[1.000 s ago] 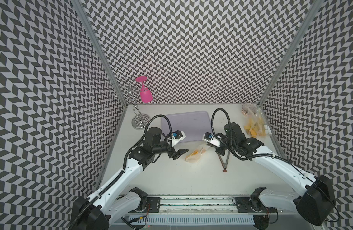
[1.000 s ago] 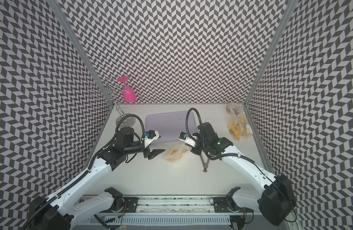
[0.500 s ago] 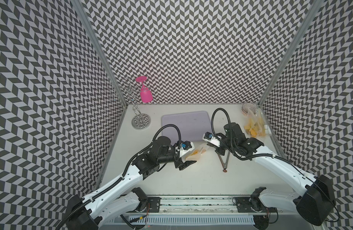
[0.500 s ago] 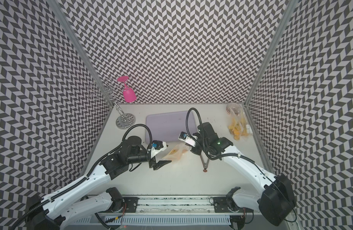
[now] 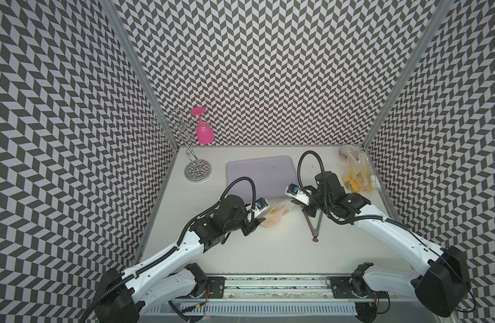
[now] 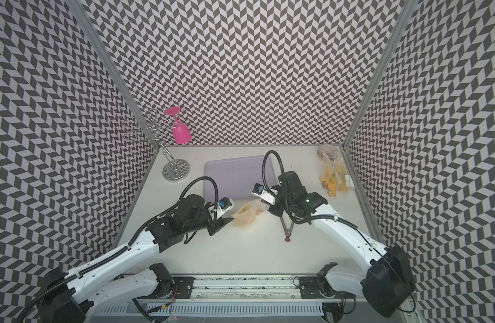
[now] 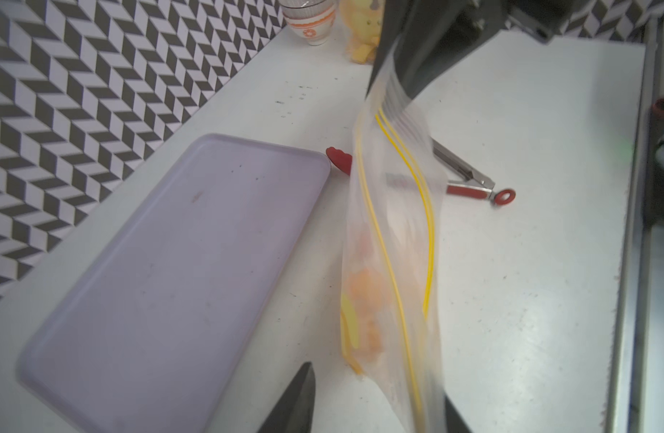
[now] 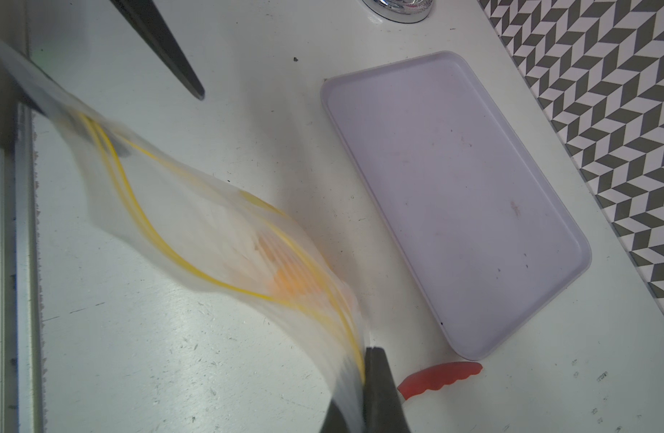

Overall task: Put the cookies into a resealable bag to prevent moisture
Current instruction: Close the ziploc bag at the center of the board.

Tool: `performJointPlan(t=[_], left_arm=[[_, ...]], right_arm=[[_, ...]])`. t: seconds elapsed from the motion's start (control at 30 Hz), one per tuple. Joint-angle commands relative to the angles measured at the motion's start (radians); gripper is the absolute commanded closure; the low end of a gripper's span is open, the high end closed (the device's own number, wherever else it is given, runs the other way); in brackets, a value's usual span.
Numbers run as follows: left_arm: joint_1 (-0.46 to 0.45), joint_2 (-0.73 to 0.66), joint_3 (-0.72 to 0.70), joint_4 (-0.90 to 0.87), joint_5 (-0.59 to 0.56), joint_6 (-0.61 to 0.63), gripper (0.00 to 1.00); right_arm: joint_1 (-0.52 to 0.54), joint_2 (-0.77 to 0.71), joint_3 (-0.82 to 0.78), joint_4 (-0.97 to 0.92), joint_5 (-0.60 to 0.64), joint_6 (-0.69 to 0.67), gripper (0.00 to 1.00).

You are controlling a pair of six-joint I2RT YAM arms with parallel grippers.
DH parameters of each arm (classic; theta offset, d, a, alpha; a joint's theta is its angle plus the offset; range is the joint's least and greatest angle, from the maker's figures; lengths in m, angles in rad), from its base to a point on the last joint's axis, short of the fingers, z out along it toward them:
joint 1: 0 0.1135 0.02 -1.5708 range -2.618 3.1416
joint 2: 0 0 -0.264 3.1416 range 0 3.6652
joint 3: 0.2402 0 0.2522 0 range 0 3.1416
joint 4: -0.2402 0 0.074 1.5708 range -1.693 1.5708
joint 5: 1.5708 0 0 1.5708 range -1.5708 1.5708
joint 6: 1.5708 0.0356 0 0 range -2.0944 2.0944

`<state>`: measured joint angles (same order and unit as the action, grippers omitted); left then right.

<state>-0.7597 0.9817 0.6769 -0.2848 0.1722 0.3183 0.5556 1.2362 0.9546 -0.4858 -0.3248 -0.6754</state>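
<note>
Your right gripper (image 8: 362, 371) is clamped on one corner of the clear, limp plastic bag (image 8: 195, 232), which has yellow zip lines. Your left gripper (image 7: 375, 382) stands partly apart around the opposite corner, one finger clear of it. The cookies (image 7: 364, 292) lie inside the bag, between both grippers: orange-yellow lumps, shapes blurred. Just beside the bag lies a smooth lilac tray (image 7: 173, 262).

Blurred: clear yellow-zipped plastic bag (image 7: 398, 210); orange cookies (image 7: 364, 292) inside, shapes unreadable to me. Half hidden behind bag: red-tipped metal tongs (image 7: 463, 172).
</note>
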Motion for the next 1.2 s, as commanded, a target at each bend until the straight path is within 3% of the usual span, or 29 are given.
performJointPlan(t=[0.0,0.23,0.4,0.5,0.6,0.77,0.8,0.87,0.9,0.97,1.03,1.07,1.1,1.13,1.17], left_arm=[[-0.007,-0.003,-0.001,0.001,-0.011,0.001,0.68],[-0.006,-0.009,-0.001,0.004,0.005,0.005,1.00],[-0.005,-0.026,-0.004,0.029,0.026,0.008,1.00],[-0.003,-0.023,-0.003,0.045,0.049,0.016,1.00],[0.001,-0.011,0.004,0.060,0.082,0.023,1.00],[0.046,0.009,0.005,0.089,0.156,0.031,1.00],[0.061,0.014,0.006,0.091,0.170,0.033,1.00],[0.078,0.020,0.010,0.089,0.174,0.039,1.00],[0.084,0.018,0.008,0.090,0.167,0.041,1.00],[0.093,0.016,0.005,0.093,0.155,0.042,1.00],[0.103,0.016,0.006,0.090,0.156,0.049,1.00],[0.108,0.015,0.008,0.088,0.159,0.053,1.00],[0.114,0.017,0.010,0.084,0.167,0.057,1.00],[0.118,0.020,0.014,0.081,0.170,0.060,1.00],[0.122,0.023,0.016,0.078,0.174,0.063,1.00]], right_arm=[[-0.005,-0.022,0.009,0.052,0.003,0.006,1.00],[-0.005,-0.026,0.003,0.046,0.007,0.004,1.00],[-0.006,-0.033,-0.004,0.025,-0.048,-0.022,0.97],[-0.006,-0.026,-0.002,0.020,-0.091,-0.027,0.74],[-0.006,-0.008,0.012,0.012,-0.113,-0.028,0.68],[-0.006,0.000,0.030,-0.012,-0.113,-0.039,0.71],[-0.006,0.000,0.029,-0.016,-0.107,-0.041,0.76],[-0.006,-0.001,0.027,-0.024,-0.098,-0.045,0.98],[-0.006,-0.001,0.029,-0.032,-0.092,-0.047,1.00],[-0.006,-0.003,0.030,-0.036,-0.084,-0.047,1.00],[-0.006,-0.001,0.030,-0.027,-0.068,-0.049,0.74],[-0.006,0.001,0.030,-0.025,-0.067,-0.053,0.72],[-0.006,0.006,0.032,-0.022,-0.066,-0.057,0.75],[-0.006,0.011,0.036,-0.021,-0.067,-0.056,0.92],[-0.006,0.014,0.039,-0.025,-0.072,-0.057,1.00]])
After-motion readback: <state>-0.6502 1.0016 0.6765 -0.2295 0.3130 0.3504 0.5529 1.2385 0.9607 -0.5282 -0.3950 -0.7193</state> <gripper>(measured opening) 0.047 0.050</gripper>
